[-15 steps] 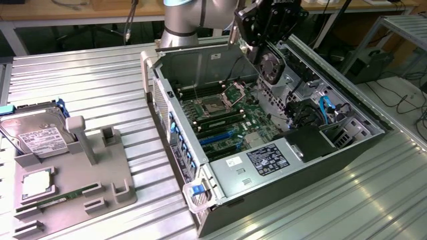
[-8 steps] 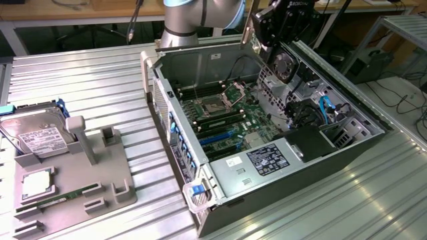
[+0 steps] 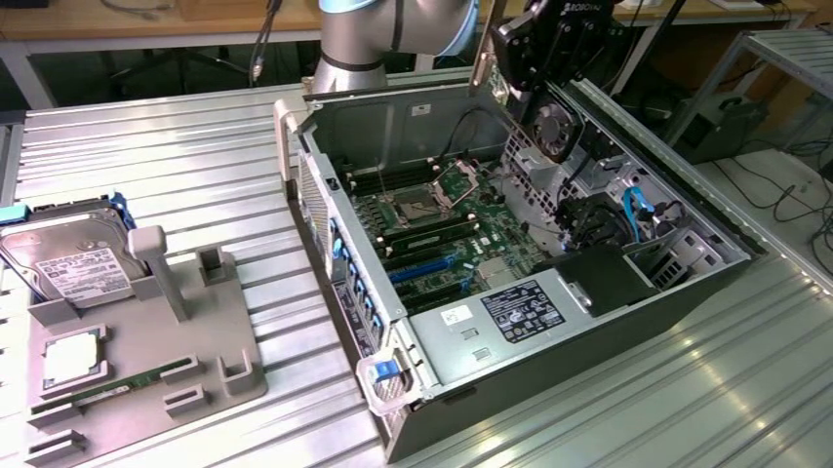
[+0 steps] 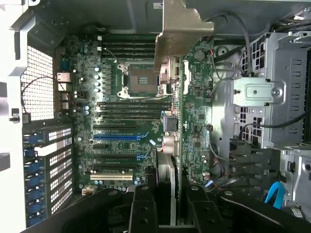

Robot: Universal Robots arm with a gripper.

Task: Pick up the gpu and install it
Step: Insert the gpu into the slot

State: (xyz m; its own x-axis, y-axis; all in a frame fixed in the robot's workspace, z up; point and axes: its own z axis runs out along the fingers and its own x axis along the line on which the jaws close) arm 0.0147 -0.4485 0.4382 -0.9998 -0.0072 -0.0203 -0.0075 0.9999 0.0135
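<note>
The arm (image 3: pixel 354 49), seen just above the open computer case (image 3: pixel 319 185), is a smooth silver-grey tube that meets a rounded joint with a pale blue cap. Beside it, over the case's upper rim, the gripper (image 4: pixel 171 191) has a blocky black housing with white lettering, partly cut off. Above the case's motherboard, its fingers (image 4: pixel 142 208) are matte black jointed bars with rounded knuckles and small round pins at the pivots.

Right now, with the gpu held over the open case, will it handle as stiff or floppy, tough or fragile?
Probably stiff: the gpu juts straight from the gripper without sagging. Likely fragile: bare components line its board. Its metal bracket may snag.
</note>
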